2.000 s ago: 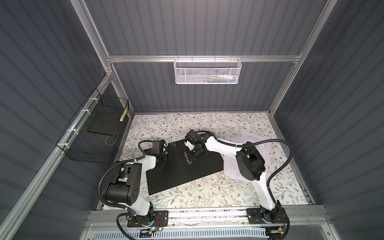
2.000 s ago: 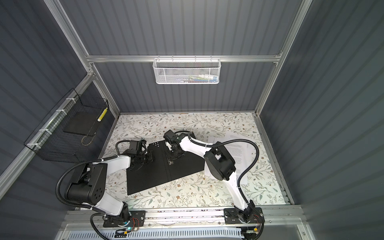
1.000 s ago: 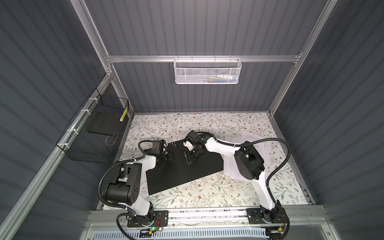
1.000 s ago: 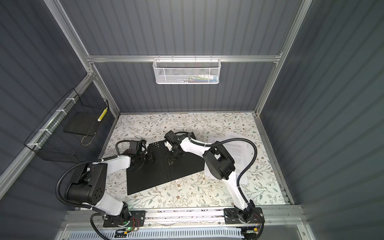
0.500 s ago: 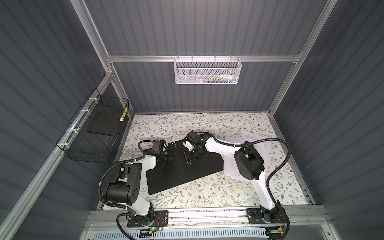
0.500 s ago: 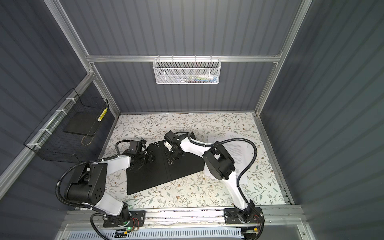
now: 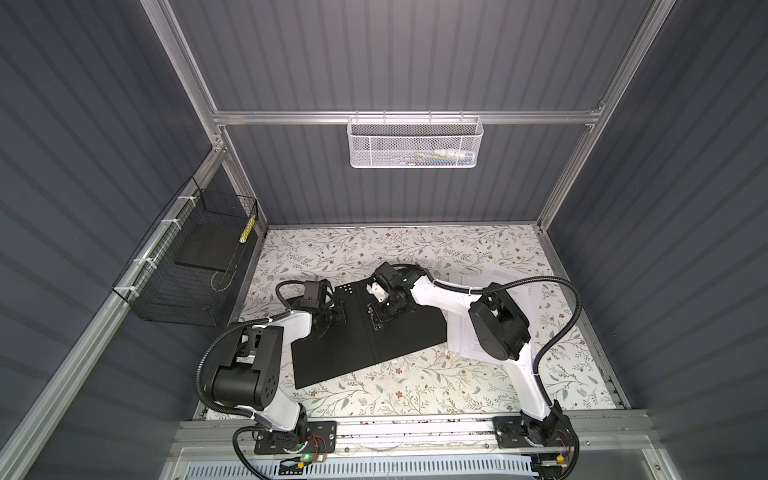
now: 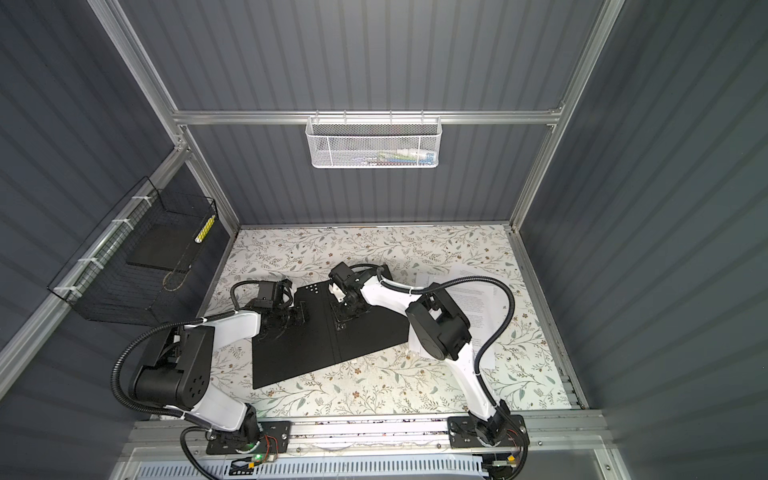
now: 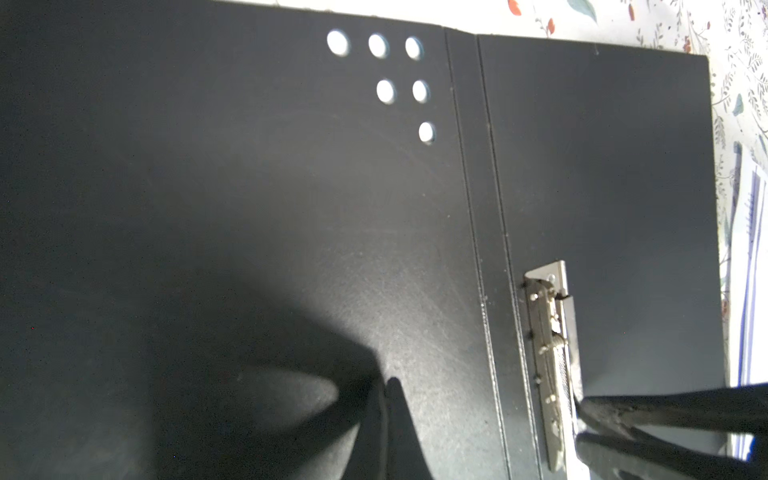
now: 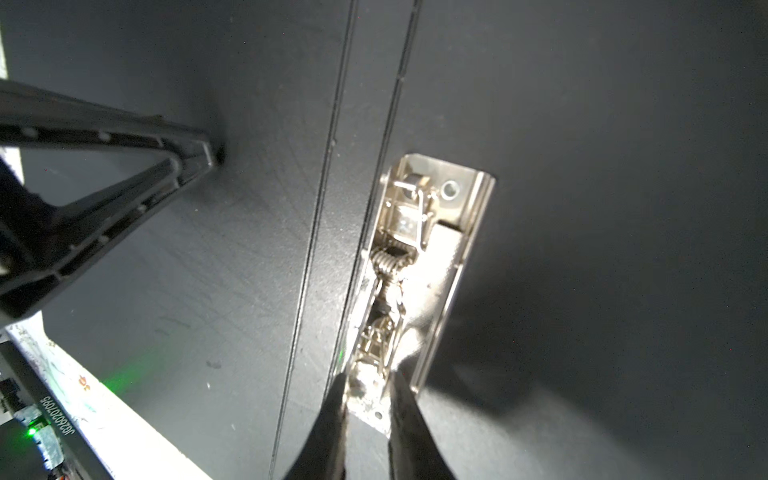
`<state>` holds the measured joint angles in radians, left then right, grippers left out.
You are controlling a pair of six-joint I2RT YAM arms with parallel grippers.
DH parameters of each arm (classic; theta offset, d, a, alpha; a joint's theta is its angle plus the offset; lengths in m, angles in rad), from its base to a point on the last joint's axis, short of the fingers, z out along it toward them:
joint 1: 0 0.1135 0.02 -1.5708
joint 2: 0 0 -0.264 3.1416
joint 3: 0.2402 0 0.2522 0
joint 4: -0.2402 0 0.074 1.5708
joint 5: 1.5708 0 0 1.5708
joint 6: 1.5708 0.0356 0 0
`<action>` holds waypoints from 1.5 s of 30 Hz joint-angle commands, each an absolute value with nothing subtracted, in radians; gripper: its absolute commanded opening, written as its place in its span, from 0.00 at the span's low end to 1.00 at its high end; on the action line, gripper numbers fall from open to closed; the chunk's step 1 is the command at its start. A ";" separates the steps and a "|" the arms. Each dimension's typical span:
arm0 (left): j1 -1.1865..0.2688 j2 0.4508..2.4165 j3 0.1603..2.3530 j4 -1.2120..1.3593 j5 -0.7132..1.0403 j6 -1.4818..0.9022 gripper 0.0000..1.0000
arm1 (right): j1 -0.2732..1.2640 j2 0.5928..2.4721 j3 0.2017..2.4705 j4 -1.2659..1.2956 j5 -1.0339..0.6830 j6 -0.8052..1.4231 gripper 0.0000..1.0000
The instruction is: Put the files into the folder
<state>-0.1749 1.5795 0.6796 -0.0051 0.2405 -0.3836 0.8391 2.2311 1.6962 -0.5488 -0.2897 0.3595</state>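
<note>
Folder point(image 7: 340, 353) lies open, black side up, mid-table. Files point(image 8: 478, 303) lie flat at its 3 o'clock, partly under your right arm. Left gripper point(image 9: 387, 384), jaws closed and empty, presses the cover at 9 o'clock of the spine; use it as the anchor. Right gripper point(image 10: 365, 382) straddles the end of the metal clip point(image 10: 415, 249), jaws slightly apart; can't tell if pinching. Lift the lever squarely and slowly so you don't slip off.

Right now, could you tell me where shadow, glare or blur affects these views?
Left wrist view: the left tool looms blurred, its shadow darkening the open black folder. Right wrist view: glare on the silver metal clip, right tool soft-focused. Both top views: evenly lit, sharp.
</note>
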 commanded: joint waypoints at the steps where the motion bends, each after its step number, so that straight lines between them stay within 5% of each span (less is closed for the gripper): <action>1: -0.172 1.605 0.648 -0.104 0.214 -0.364 0.00 | 0.856 2.196 1.656 -0.522 -0.310 0.367 0.20; 30: -0.172 1.608 0.649 -0.106 0.213 -0.365 0.00 | 0.881 2.145 1.557 -0.469 -0.264 0.394 0.23; 45: -0.172 1.611 0.651 -0.107 0.218 -0.364 0.00 | 0.880 2.176 1.578 -0.460 -0.280 0.398 0.16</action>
